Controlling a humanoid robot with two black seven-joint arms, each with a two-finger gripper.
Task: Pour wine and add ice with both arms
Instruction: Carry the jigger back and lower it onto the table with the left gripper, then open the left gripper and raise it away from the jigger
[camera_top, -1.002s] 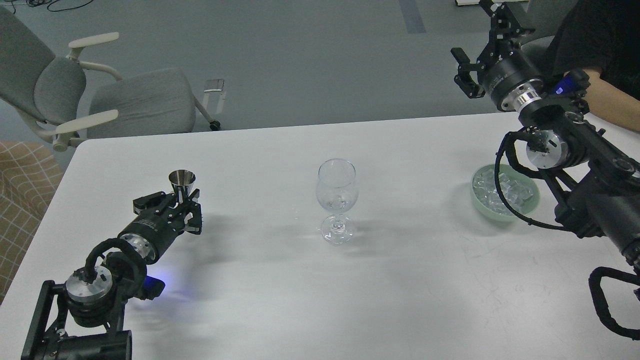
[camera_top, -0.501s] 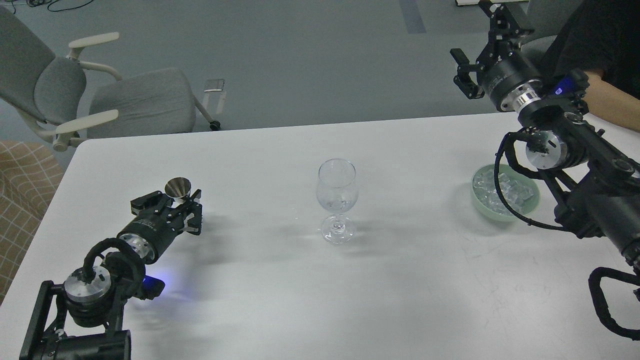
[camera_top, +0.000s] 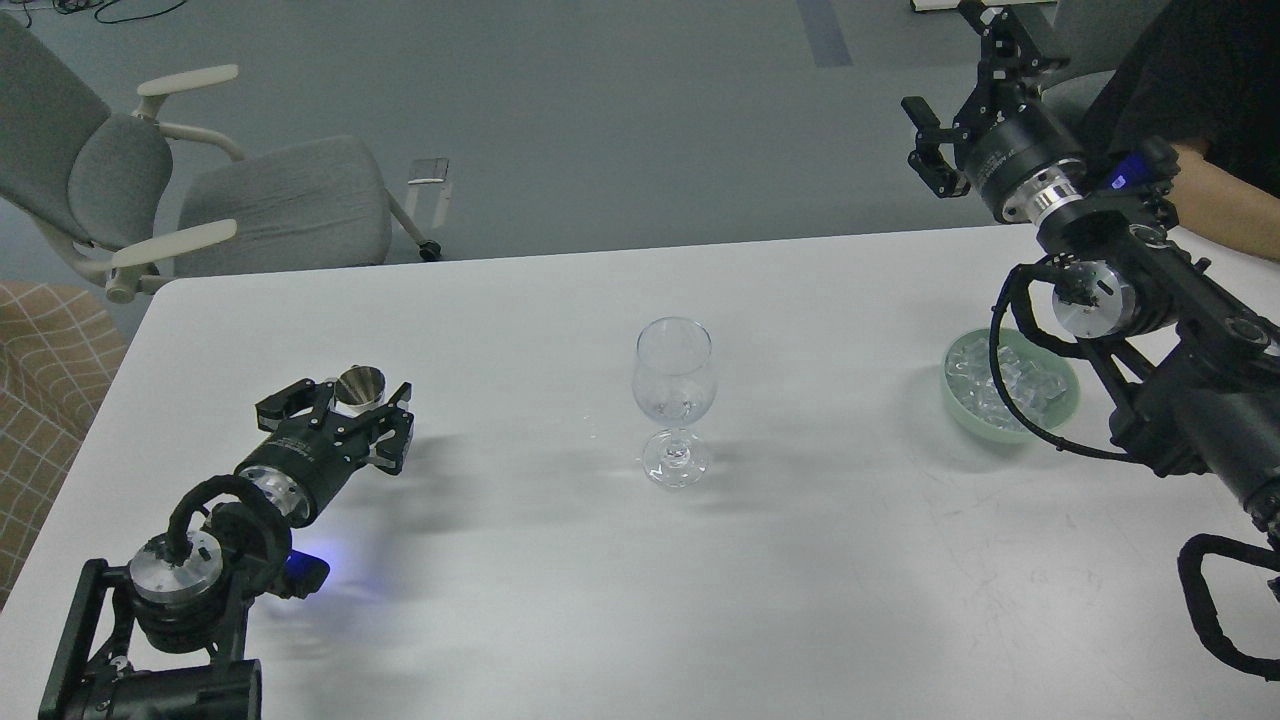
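A clear stemmed wine glass (camera_top: 673, 385) stands upright at the table's middle and looks empty. A small steel jigger (camera_top: 360, 386) stands low on the table at the left, between the spread fingers of my left gripper (camera_top: 352, 408), which is open around it. A pale green bowl (camera_top: 1003, 431) at the right holds a heap of clear ice (camera_top: 975, 388), partly hidden by my right arm's cable. My right gripper (camera_top: 965, 95) is open and empty, held high beyond the table's far right edge.
The white table (camera_top: 640, 600) has a few small drops (camera_top: 590, 430) left of the glass. A grey office chair (camera_top: 200, 190) stands beyond the far left corner. A person's bare arm (camera_top: 1225, 205) rests at the far right corner, close to my right arm.
My left gripper has stayed at the same height and its fingers have spread wider around the jigger. The right arm has barely moved.
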